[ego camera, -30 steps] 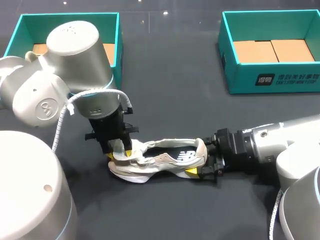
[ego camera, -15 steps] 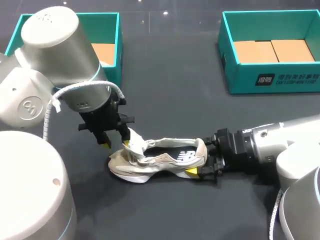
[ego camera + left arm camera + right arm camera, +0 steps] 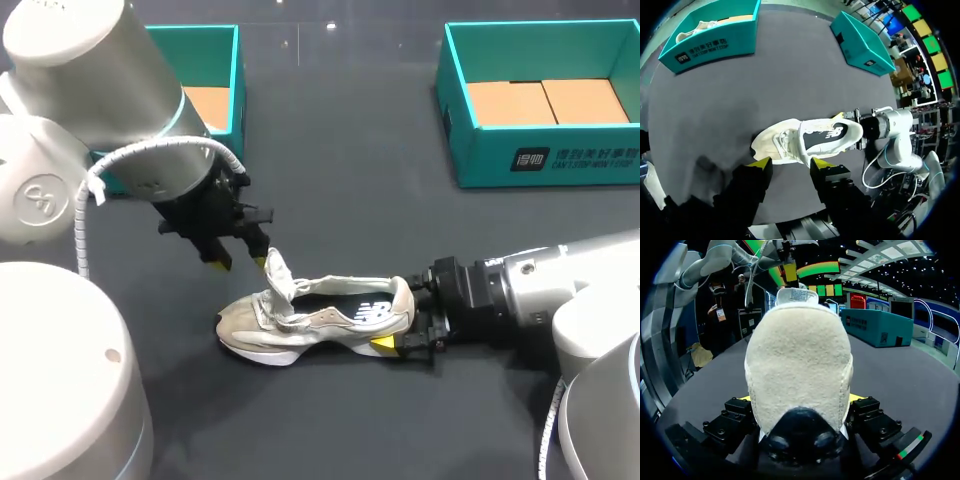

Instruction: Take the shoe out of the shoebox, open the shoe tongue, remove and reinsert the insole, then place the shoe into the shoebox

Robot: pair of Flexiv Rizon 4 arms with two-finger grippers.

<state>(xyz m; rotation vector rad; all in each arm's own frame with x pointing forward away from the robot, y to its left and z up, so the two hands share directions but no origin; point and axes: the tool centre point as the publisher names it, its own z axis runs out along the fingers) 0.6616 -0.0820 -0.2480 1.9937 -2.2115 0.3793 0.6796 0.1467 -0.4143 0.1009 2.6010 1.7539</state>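
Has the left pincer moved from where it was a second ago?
Yes. The left pincer has drawn back from the toe of the shoe, going toward the left shoebox in the head view.

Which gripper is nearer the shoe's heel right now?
Right. The right gripper is clamped on the heel from both sides. The left gripper hangs open above the toe end of the shoe, beside its raised tongue.

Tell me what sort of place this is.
Probably a robot test bench: a dark table, a teal left shoebox and right shoebox, and a sneaker held at the heel by the right gripper.
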